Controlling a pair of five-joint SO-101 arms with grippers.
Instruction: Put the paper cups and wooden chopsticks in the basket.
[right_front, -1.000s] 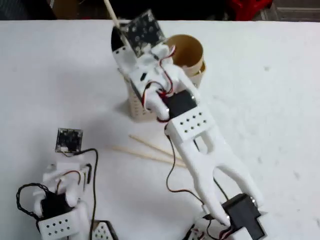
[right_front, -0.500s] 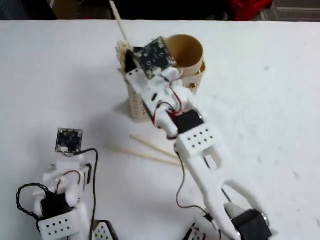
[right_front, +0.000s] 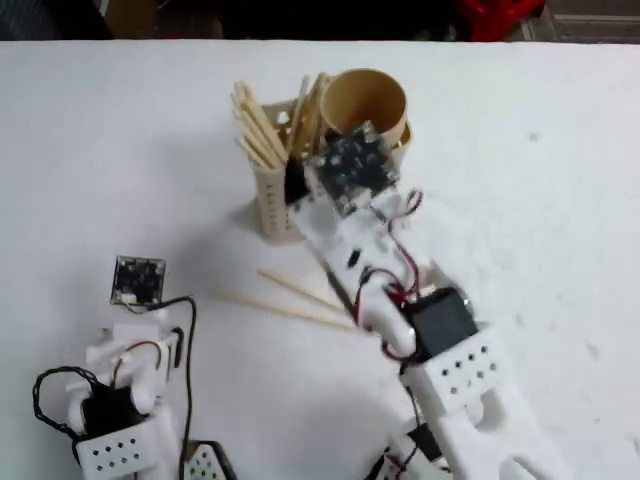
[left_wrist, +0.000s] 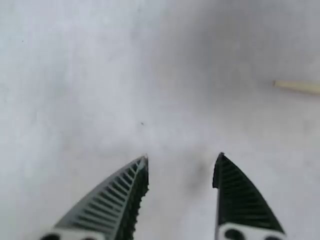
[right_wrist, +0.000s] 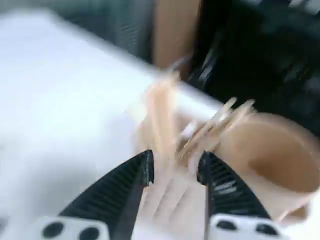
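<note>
left arm (right_front: 118, 415): folded low at the table's near-left corner, wrist camera board facing down; the high view gives the pose.
left gripper (left_wrist: 182, 156): the left wrist view gives the jaws, spread wide with nothing between them, bare table underneath.
chopstick tip (left_wrist: 300, 87): pokes in at the edge of the left wrist view, flat on the table, well apart from the jaws.
loose chopsticks (right_front: 295, 298): two, flat on the table between the arms, close together, their right ends under the right arm.
basket (right_front: 272, 212): cream, perforated, upright at mid-table toward the far edge.
bundled chopsticks (right_front: 258, 125): standing in the basket's left end, fanned and leaning left; the right wrist view shows more leaning toward the cup.
paper cup (right_front: 365, 100): upright, mouth up, just right of the bundle; looks to sit in the basket's right end, base hidden.
right arm (right_front: 440, 350): stretched from the near edge diagonally up-left, wrist over the basket's near side.
right gripper (right_wrist: 175, 153): jaws parted by a moderate gap, holding nothing, poised above the basket between bundle and cup.
table (right_front: 560, 150): white, wide bare stretches far left and right of the basket; dark floor beyond the far edge.
</note>
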